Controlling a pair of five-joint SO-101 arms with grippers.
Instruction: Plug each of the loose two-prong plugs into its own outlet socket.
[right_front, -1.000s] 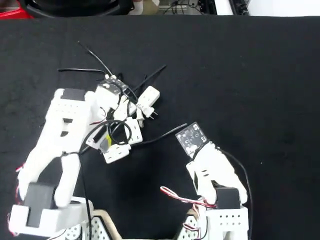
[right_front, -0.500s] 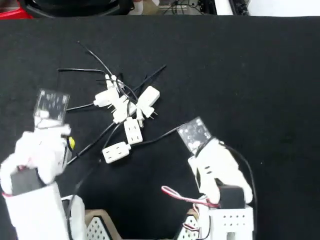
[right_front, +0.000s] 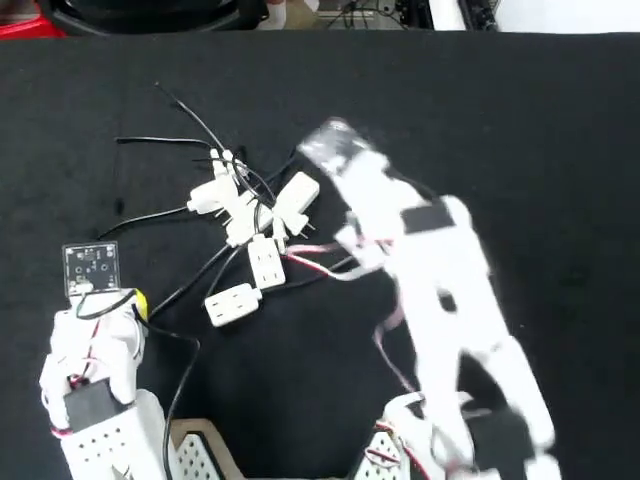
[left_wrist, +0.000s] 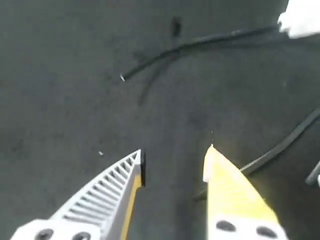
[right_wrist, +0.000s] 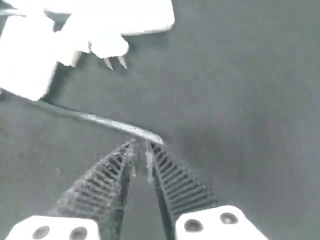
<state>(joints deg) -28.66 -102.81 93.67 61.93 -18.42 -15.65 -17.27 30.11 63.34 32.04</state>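
Several white two-prong plugs and outlet blocks lie tangled with black cords left of the table's middle. One plug (right_front: 296, 200) points its prongs toward the near right, and two outlet blocks (right_front: 232, 303) (right_front: 266, 262) lie nearer me. The right arm (right_front: 400, 230) stretches out beside that plug. Its gripper (right_wrist: 142, 148) is shut well above the mat, tips at the end of a black cord (right_wrist: 100, 121), a short way from the pronged plug (right_wrist: 107, 47). The left arm (right_front: 95, 340) is folded back at the near left. Its gripper (left_wrist: 173, 162) hangs open over bare mat with nothing between the fingers.
A black mat (right_front: 520, 150) covers the table, bare on the right half and at the far edge. Loose black cords (right_front: 160, 140) trail from the pile toward the far left. Another cord (left_wrist: 200, 45) crosses the mat ahead of the left gripper.
The left arm has pulled back from the pile to the near left corner. The right arm has swung out from the near edge to the plug pile.
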